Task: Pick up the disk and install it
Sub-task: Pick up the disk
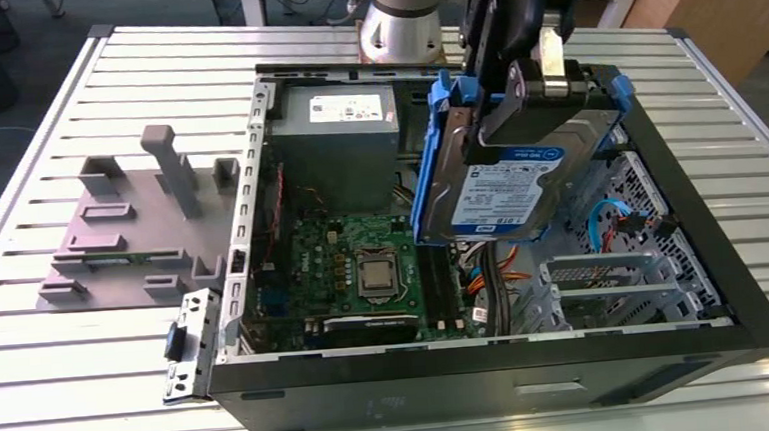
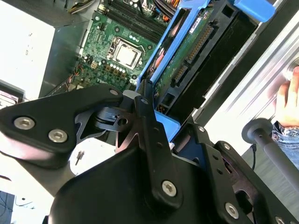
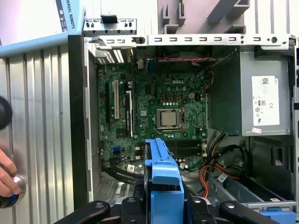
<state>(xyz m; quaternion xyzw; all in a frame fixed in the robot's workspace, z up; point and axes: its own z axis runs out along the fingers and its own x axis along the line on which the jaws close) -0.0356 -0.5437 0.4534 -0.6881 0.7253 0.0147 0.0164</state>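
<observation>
The disk (image 1: 523, 182), a silver hard drive with a white-and-blue label in a blue bracket, hangs tilted on edge above the open computer case (image 1: 708, 256). It is over the case's side at the exterior view's right. My gripper (image 1: 521, 95) comes down from above and is shut on the disk's upper end. In the second wrist view the disk's green circuit side and blue bracket (image 2: 187, 56) extend away from my gripper (image 2: 159, 119). In the first wrist view the blue bracket (image 3: 162, 179) stands on edge above the motherboard (image 3: 159, 112).
A grey plastic stand (image 1: 131, 221) with upright posts sits on the slatted table (image 1: 85, 354) at the exterior view's left. Inside the case are a power supply (image 1: 339, 128), the motherboard (image 1: 361, 267), cables and a metal drive cage (image 1: 622, 271). A person's hand (image 2: 286, 98) is beside the case.
</observation>
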